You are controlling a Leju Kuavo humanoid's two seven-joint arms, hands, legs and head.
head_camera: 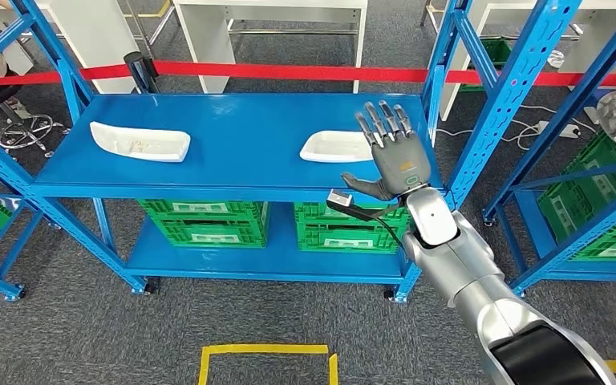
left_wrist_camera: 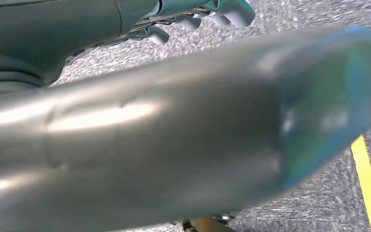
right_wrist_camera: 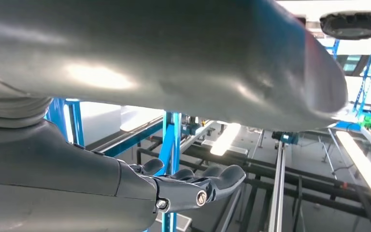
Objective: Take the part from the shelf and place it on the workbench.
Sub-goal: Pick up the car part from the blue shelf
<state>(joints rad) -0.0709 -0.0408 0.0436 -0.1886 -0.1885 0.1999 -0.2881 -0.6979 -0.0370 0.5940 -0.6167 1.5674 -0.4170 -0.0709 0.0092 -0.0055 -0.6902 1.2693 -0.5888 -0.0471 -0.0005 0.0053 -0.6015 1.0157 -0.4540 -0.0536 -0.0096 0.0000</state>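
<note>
From the head view, the right hand [head_camera: 391, 152] hovers with fingers spread and empty just over the nearer white part [head_camera: 335, 147] on the blue shelf [head_camera: 241, 160]; it's reaching, so lowering and closing comes next. The left wrist view shows the left hand [left_wrist_camera: 193, 17] by the floor, grasp unclear. The right wrist view confirms spread fingers [right_wrist_camera: 207, 186].

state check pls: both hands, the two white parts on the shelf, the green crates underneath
right robot hand: raised, fingers spread, holding nothing, over the near end of the right part
left robot hand: hanging over the floor, fingers loosely curled, nothing in them
right white part: flat on the top shelf, ungrasped
left white part: flat on the shelf, untouched
green crates: side by side on the lower shelf
</note>
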